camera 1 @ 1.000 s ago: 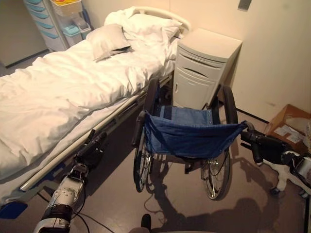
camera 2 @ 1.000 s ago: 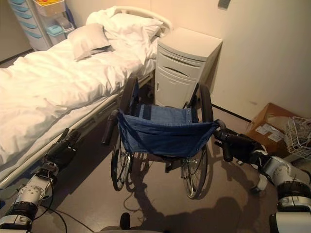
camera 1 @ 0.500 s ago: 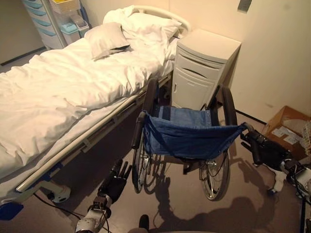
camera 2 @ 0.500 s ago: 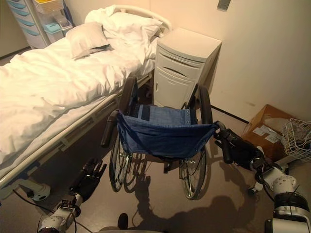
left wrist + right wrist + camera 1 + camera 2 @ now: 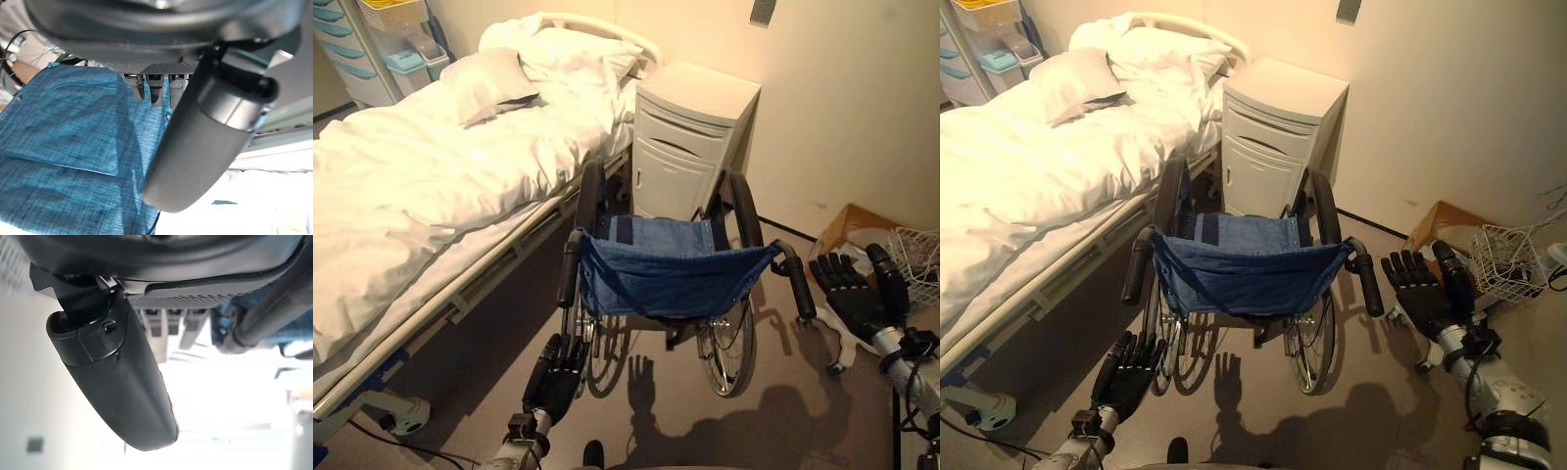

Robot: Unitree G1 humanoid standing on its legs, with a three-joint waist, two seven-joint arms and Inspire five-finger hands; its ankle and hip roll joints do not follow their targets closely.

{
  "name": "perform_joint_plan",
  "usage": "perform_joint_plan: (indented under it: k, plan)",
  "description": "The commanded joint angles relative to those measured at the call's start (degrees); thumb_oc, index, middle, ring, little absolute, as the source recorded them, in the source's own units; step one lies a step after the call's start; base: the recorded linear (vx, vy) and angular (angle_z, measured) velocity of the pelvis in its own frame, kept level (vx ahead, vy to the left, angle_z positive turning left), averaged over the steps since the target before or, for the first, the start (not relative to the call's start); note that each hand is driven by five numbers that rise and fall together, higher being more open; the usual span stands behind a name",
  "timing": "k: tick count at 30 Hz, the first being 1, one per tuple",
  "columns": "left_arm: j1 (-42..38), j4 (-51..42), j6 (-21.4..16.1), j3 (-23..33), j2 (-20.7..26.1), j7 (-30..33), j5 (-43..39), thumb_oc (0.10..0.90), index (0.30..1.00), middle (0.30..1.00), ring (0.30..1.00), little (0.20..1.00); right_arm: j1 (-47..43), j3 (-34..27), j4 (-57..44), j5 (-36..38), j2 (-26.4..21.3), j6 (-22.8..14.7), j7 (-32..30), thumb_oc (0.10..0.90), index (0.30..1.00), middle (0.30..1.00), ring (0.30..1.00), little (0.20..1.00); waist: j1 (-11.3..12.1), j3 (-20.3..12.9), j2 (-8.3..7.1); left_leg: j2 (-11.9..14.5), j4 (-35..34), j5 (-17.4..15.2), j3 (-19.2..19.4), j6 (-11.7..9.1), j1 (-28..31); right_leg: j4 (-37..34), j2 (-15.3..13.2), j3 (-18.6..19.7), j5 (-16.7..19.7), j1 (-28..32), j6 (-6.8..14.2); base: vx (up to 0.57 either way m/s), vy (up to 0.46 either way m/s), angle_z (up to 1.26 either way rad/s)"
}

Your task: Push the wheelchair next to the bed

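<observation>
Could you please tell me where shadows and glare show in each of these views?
Left eye view: the robot throws a dark shadow on the floor in front of the camera. Right eye view: the bed glares near white. Right wrist view: glare washes out the background past the right hand. Left wrist view: the wheelchair's blue cloth is unevenly lit.

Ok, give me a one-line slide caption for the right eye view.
Blue-seated wheelchair parked beside the bed, both robot hands open and off its handles: left robot hand, right robot hand.
</observation>
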Motion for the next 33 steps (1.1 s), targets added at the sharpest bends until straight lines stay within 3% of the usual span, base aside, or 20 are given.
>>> perform_joint_plan:
  k: [1, 2, 6, 8, 14, 18, 26, 33]
  plan:
    - [-5.0, -0.5, 1.0, 0.8, -0.8, -6.0, 1.9, 0.8, 0.9, 0.9, 0.9, 0.9, -2.8, -5.7, 4.9, 1.3, -2.5, -0.5, 1.8, 0.8, 0.9, 0.9, 0.9, 0.9, 2.1, -3.8, 1.26, -0.4, 0.6, -10.1, 2.7, -1.8, 6.4, 4.8, 0.2, 0.3, 1.1, -2.9, 1.1, 0.0, 0.001, -0.04]
    - [-5.0, 0.0, 0.4, 0.6, -1.2, -6.6, 3.9, 0.8, 0.9, 0.9, 0.9, 0.9, -1.6, -6.1, 7.7, -4.6, -1.6, -1.6, 4.0, 0.8, 0.9, 0.9, 0.9, 0.9, 2.2, -3.7, 1.47, -0.4, 0.6, -10.1, 2.7, -1.8, 6.5, 4.7, 0.1, 0.3, 1.2, -2.9, 1.2, 0.0, 0.0, 0.0]
    - [-5.0, 0.9, -1.8, -0.4, -1.5, -7.4, 7.9, 0.8, 0.9, 0.9, 0.9, 0.9, 0.0, -5.7, 11.9, -14.8, 0.8, -3.8, 9.4, 0.8, 0.9, 0.9, 0.9, 0.9, 2.4, -3.5, 1.75, -0.4, 0.6, -10.0, 2.4, -1.8, 6.6, 4.7, 0.1, 0.5, 1.4, -2.9, 1.3, 0.0, 0.0, 0.0]
    - [-4.7, 2.4, -4.1, -1.4, -2.1, -8.3, 11.1, 0.8, 0.9, 0.9, 0.9, 0.9, 1.1, -3.5, 14.3, -21.9, 5.6, -6.9, 13.8, 0.8, 0.9, 0.9, 0.9, 0.9, 2.7, -3.3, 2.3, -0.6, 0.6, -9.8, 1.9, -1.7, 6.6, 4.6, 0.0, 0.5, 1.6, -2.8, 1.2, 0.0, 0.0, 0.0]
    - [-4.0, 6.2, -3.9, -4.0, -2.8, -7.5, 18.7, 0.8, 0.9, 0.9, 0.9, 0.9, 3.2, 1.1, 15.2, -22.9, 18.4, -15.8, 17.7, 0.8, 0.9, 0.9, 0.9, 0.9, 2.7, -3.4, 3.43, -0.9, 0.6, -9.6, 0.7, -1.2, 6.6, 4.5, 0.0, 0.5, 1.8, -2.6, 1.1, 0.0, -0.001, -0.01]
    - [-3.7, 10.4, -4.8, -6.3, -3.7, -6.9, 22.8, 0.8, 0.9, 0.9, 0.9, 0.9, 4.3, 4.3, 15.6, -21.4, 25.4, -19.0, 18.2, 0.8, 0.9, 0.9, 0.9, 0.9, 2.3, -3.7, 4.31, -1.2, 0.6, -9.6, 0.2, -0.9, 6.6, 4.6, 0.2, 0.8, 1.6, -2.5, 0.9, 0.0, 0.0, 0.0]
    - [-3.2, 13.7, -6.7, -8.3, -6.1, -2.3, 22.6, 0.8, 0.9, 0.9, 0.9, 0.9, 5.7, 9.8, 15.9, -25.3, 30.6, -20.1, 18.3, 0.8, 0.9, 0.9, 0.9, 0.9, 1.5, -3.9, 5.46, -1.6, 0.6, -9.4, -0.1, -0.4, 6.5, 4.9, 0.4, 1.7, 1.3, -2.6, 0.7, 0.01, 0.032, 0.01]
    - [-2.4, 12.9, -11.9, -11.0, -7.7, -0.7, 21.1, 0.8, 0.9, 0.9, 0.9, 0.9, 6.9, 14.3, 15.3, -24.4, 32.8, -22.5, 17.3, 0.8, 0.9, 0.9, 0.9, 0.9, 1.2, -3.5, 5.8, -1.8, 0.6, -9.3, 0.0, -0.3, 6.4, 5.1, 0.2, 1.9, 1.2, -2.7, 0.6, 0.0, 0.011, 0.0]
